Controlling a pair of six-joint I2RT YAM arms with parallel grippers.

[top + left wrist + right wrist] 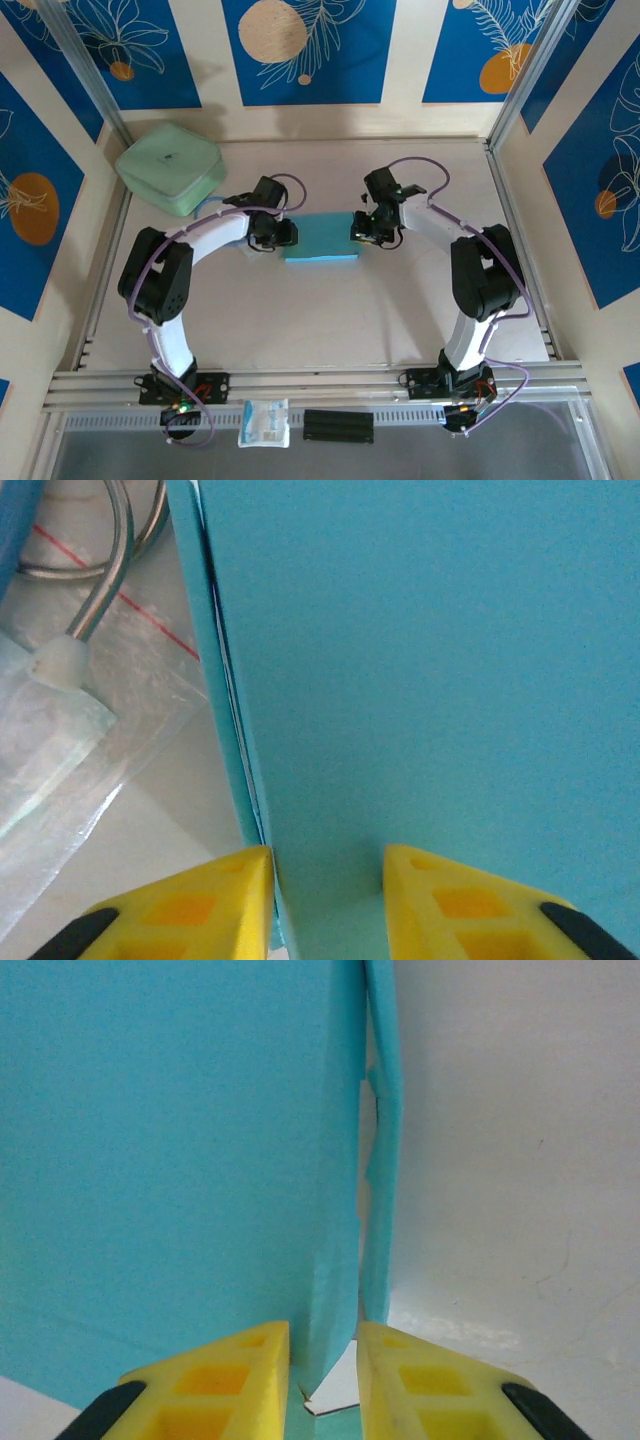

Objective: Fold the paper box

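From above, the paper box [320, 240] is lying as a flat teal slab on the table [300, 330], directly between the two sets of jaws. The left gripper [283, 232] is meeting one short end and the right gripper [362, 228] the other. If the arms push inward unevenly, the thin card could buckle or skid out sideways. A mint-green case [170, 165] is sitting well behind the left jaws, and a clear packet [264, 422] is lying far in front by the arm bases. Neither is standing in the way.

In the left wrist view, the left gripper [328, 855] is standing partly open, with the paper box [430, 660] filling the gap ahead. Whether the fingers are actually clamping it, I cannot tell. A seam is running just inside one finger, so a hard squeeze could crush that edge. Clear plastic film [90, 740] and a metal loop [115, 550] are lying beyond that same finger, near enough to snag.

In the right wrist view, the right gripper [323, 1332] is standing partly open at the edge of the paper box [170, 1140]. A loose flap [382, 1140] is rising just ahead of the other finger. It could slip outside the wall or tear if tugged.
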